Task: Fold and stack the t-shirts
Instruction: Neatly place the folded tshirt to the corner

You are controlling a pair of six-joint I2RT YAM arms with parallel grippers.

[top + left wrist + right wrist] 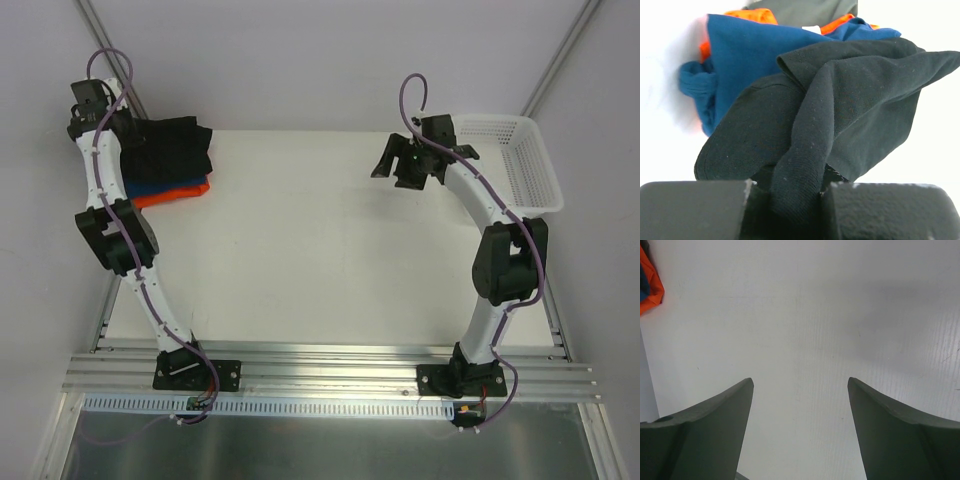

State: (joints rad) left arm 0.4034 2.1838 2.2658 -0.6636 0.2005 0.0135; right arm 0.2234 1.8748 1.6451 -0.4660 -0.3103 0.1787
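Observation:
The black t-shirt point(175, 148) lies on top of the blue t-shirt point(160, 186) and the orange t-shirt point(172, 197) at the table's far left. My left gripper point(128, 128) is at the pile's left edge, shut on a fold of the black t-shirt point(840, 110). In the left wrist view the blue t-shirt point(750, 50) and the orange t-shirt point(751, 15) show behind the black one. My right gripper point(385, 160) is open and empty above the bare table at the far right. The right wrist view shows its fingers point(715, 430) wide apart and a corner of the orange t-shirt point(651, 285).
A white plastic mesh basket point(520, 160) stands at the table's far right corner, just behind my right arm. Aluminium rails point(320, 370) run along the near edge.

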